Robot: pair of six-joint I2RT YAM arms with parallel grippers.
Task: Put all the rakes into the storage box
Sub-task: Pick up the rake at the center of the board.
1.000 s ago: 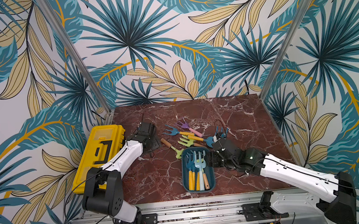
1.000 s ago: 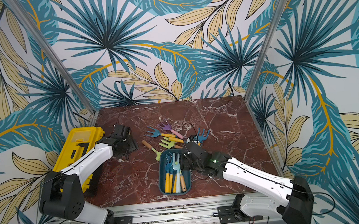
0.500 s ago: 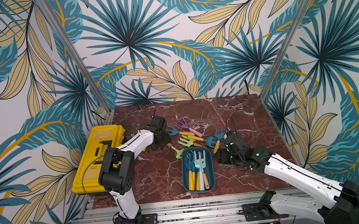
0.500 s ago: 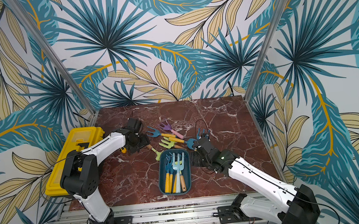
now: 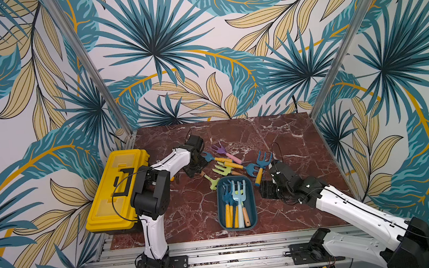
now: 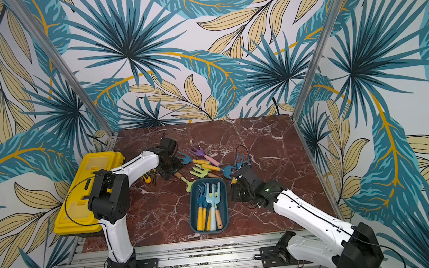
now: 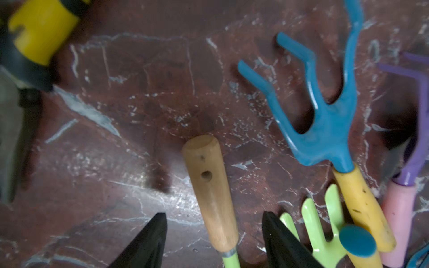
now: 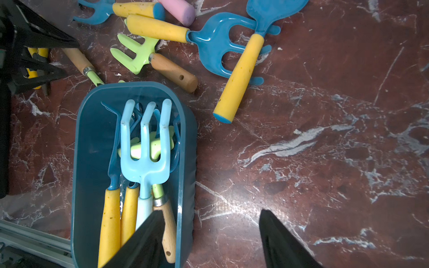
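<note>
Gleaming marble tabletop (image 5: 289, 138), teal storage box (image 5: 238, 228), palm-leaf walls (image 5: 199, 47)

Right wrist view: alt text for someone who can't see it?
A dark teal storage box holds stacked rakes, a light blue rake on top. Loose rakes lie on the red marble table beside it; the open right gripper holds nothing.

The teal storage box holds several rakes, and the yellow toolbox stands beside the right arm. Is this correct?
Not quite. The yellow toolbox stands beside the left arm, as both top views show. The teal storage box does hold several rakes.
</note>
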